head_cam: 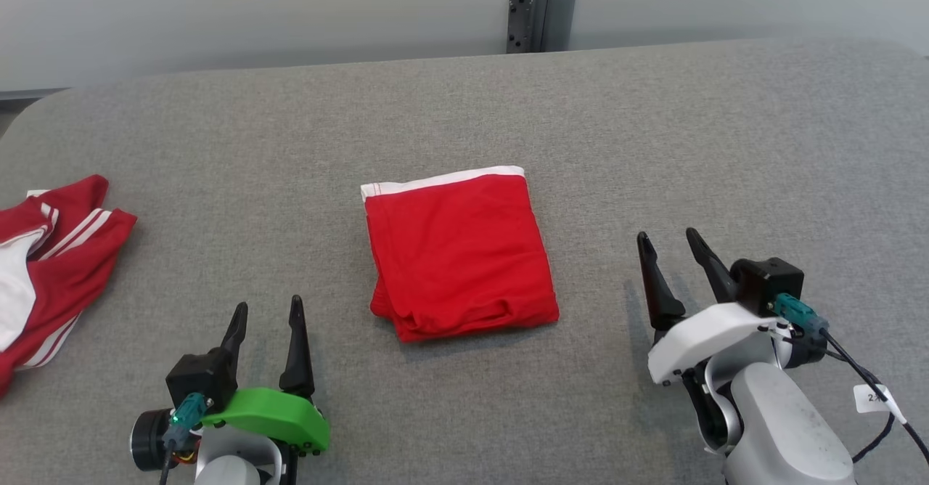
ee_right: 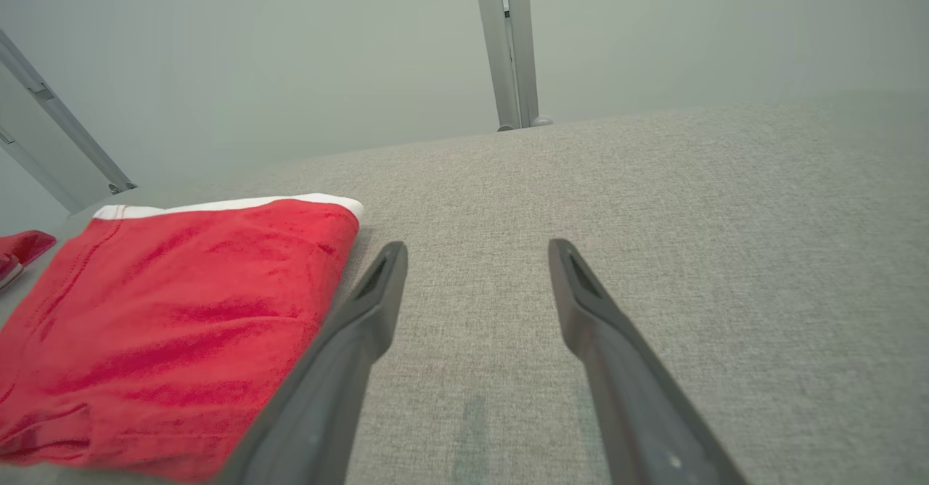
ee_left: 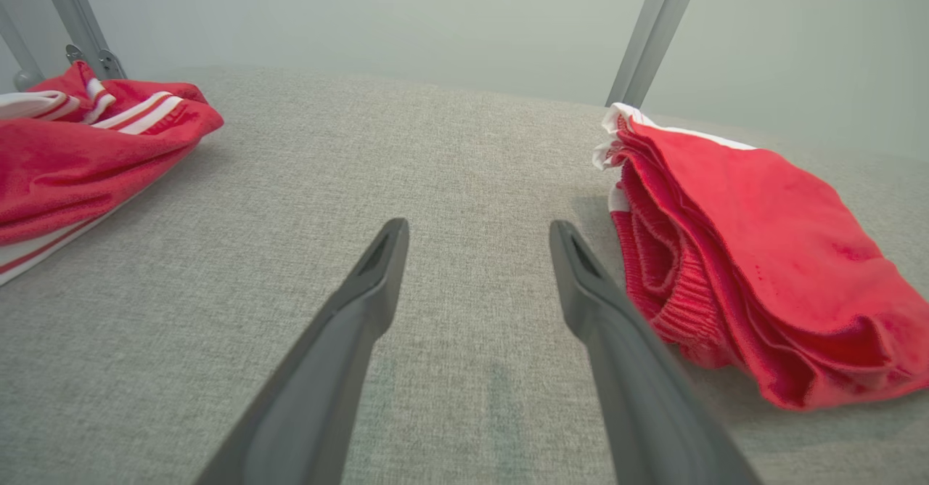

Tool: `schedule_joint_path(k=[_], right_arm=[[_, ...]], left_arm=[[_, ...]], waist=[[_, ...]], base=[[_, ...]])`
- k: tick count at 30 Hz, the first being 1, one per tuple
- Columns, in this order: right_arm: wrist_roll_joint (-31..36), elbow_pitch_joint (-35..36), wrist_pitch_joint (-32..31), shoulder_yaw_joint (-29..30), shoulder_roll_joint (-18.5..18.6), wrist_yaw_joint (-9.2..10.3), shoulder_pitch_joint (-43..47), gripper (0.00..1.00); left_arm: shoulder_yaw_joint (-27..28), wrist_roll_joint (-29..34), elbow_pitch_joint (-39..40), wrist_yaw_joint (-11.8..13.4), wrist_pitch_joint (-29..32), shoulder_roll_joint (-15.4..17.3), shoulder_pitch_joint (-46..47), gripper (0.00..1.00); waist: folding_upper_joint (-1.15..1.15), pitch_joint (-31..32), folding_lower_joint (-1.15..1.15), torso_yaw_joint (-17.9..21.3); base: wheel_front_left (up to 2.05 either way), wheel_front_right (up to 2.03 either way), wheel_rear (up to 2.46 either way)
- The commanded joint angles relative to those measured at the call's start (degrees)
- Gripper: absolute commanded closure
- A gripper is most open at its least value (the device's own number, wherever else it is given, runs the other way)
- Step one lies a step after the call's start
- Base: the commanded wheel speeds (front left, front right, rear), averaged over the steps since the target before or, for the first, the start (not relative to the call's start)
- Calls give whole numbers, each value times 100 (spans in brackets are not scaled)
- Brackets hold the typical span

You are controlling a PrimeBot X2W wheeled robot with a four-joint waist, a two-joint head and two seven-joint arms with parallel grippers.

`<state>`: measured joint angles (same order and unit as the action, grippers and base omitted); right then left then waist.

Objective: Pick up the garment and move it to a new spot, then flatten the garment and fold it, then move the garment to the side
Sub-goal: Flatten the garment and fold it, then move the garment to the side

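Square-folded red garment [head_cam: 461,256], seemingly knit.

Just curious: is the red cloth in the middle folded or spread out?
Folded: the red garment lies as a compact rectangle, with stacked layers visible along its edge.

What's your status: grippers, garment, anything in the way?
Left gripper open, empty; right gripper open, empty. Garment folded, lying between them, untouched. Second garment crumpled at far left, apart from it.
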<state>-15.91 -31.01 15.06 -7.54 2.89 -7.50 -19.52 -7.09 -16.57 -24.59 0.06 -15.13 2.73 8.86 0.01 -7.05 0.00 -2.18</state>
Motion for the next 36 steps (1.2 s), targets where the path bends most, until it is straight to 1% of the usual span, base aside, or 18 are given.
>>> schedule_joint_path(k=[1,9,14,21,27,36], right_arm=[[63,60,15,71,7,2,138,0],[319,154,15,274,8,2,562,0],[534,263,16,305,8,2,780,0],[538,348,15,332,7,2,1015,0],[422,320,15,241,8,2,949,0],[269,-8,15,-187,11,2,272,0]], left_arm=[[55,74,-18,-11,-1,32,-88,0],[203,165,-34,-25,-1,32,-312,0],[284,304,74,52,-1,32,-557,0],[300,405,293,138,-1,32,-845,0],[221,440,392,129,-1,32,-779,0],[-64,402,475,94,-1,32,-439,0]], waist=[[-1,94,0,122],[-1,411,0,266],[-1,621,0,309],[-1,717,0,299],[-1,561,0,160],[-1,24,0,-365]], base=[[0,0,0],[0,0,0],[0,0,0],[0,0,0],[0,0,0],[0,0,0]])
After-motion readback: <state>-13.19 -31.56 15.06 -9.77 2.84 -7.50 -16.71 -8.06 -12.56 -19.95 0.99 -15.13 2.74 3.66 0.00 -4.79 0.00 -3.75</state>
